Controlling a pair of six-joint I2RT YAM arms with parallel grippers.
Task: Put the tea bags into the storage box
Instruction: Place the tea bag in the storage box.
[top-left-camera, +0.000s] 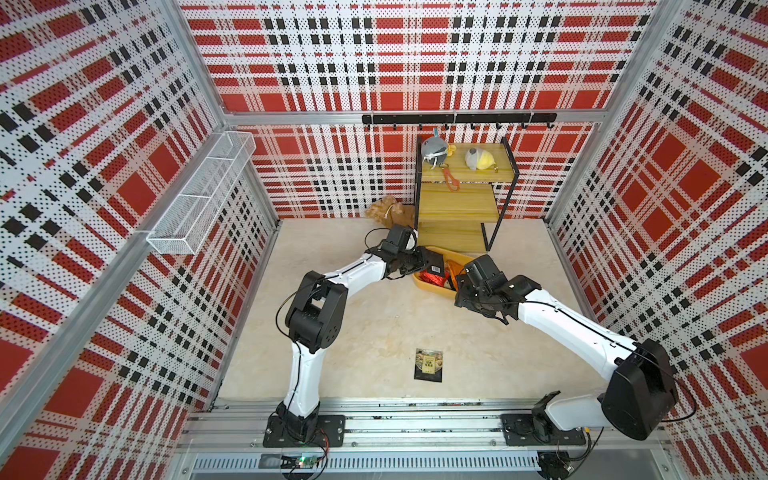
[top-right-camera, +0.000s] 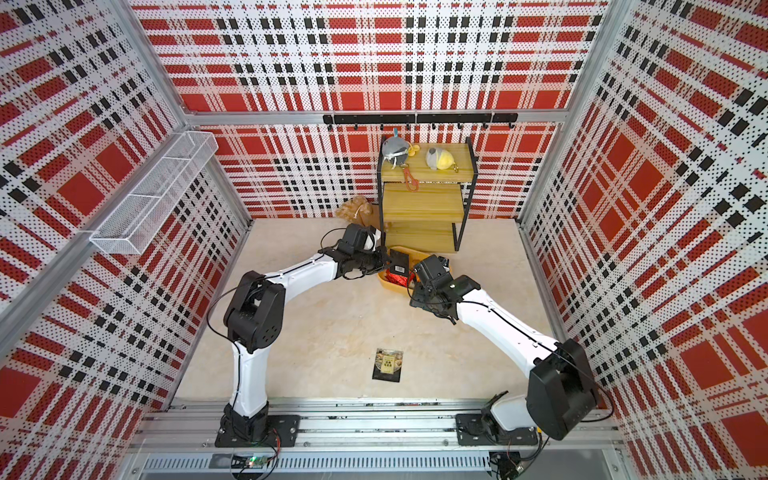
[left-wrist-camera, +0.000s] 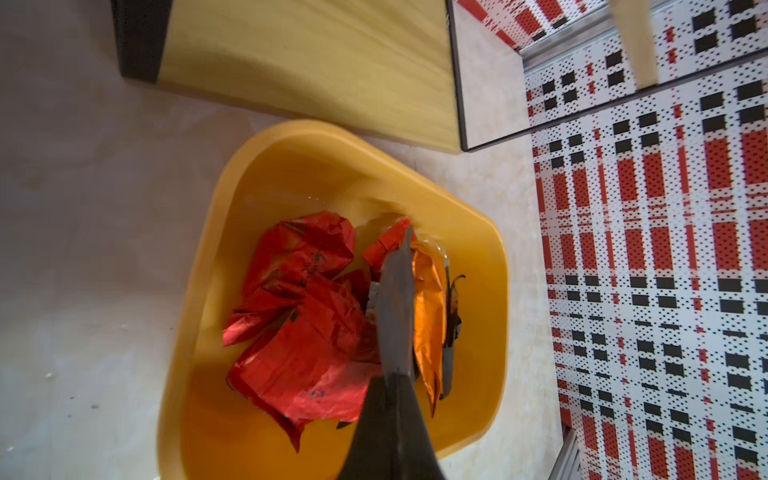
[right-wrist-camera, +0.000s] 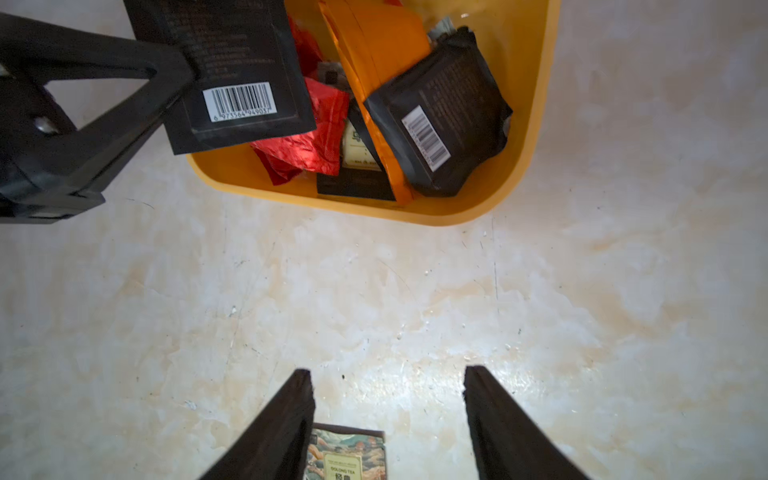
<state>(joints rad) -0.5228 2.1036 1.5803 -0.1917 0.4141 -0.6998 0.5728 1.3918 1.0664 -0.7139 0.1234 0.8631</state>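
Pinching a black tea bag (right-wrist-camera: 232, 75) by one edge, the left gripper (right-wrist-camera: 187, 77) is clamped tight on it and holds it, barcode side showing, over one end of the yellow box (right-wrist-camera: 534, 124). Whether the packet touches the ones below it cannot be told.

The right gripper (right-wrist-camera: 388, 376) has its jaws spread with nothing between them. It hangs over the bare table (right-wrist-camera: 166, 311), just outside the box's near wall.

Inside the box lie crumpled red tea bags (left-wrist-camera: 307, 332) and an orange tea bag (left-wrist-camera: 428, 324) standing on edge. A second black packet (right-wrist-camera: 440, 124) with a barcode leans against the orange one.

One pictured tea bag (top-left-camera: 429, 365) lies flat on the table, well apart from the box and toward the arms' bases.

The box sits just in front of the wooden shelf (top-left-camera: 457, 199), tilted off square to it. Two plush toys (top-left-camera: 434, 149) rest on the shelf's top board, and a brown plush (top-left-camera: 386, 208) sits on the table beside it.
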